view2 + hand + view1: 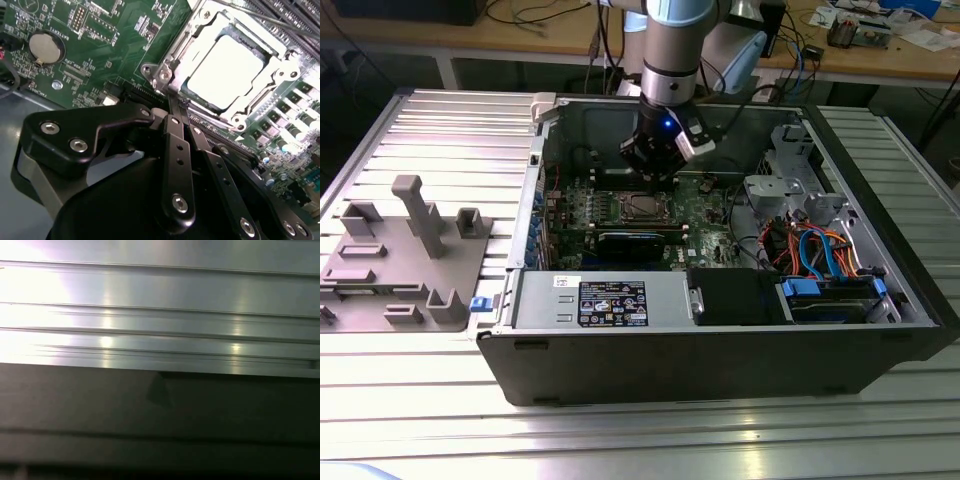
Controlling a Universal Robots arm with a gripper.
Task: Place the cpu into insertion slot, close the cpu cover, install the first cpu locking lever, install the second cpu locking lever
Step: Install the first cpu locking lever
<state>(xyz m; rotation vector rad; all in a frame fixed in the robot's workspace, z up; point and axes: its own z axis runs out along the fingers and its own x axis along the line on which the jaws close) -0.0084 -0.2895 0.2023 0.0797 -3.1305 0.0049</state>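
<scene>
The cpu point(225, 70) lies flat in the insertion slot point(643, 207), its silver top glaring bright. The cpu cover point(176, 59) is down around it as a silvery frame. A thin metal locking lever point(260, 18) runs along the socket's far side. My gripper point(175, 101) is shut, with its black fingers point(176, 145) pressed together. The tips rest at the socket's near corner, by a screw boss. Nothing is pinched between them. In the exterior view my gripper point(655, 170) hangs inside the open computer case, just above the socket.
A black graphics card point(638, 243) lies beside the socket, and the power supply point(600, 300) sits in front. Drive bays with blue and orange cables point(820, 250) fill the exterior view's right. A grey fixture point(400, 260) stands on the slatted table. A coin battery point(45, 47) is nearby.
</scene>
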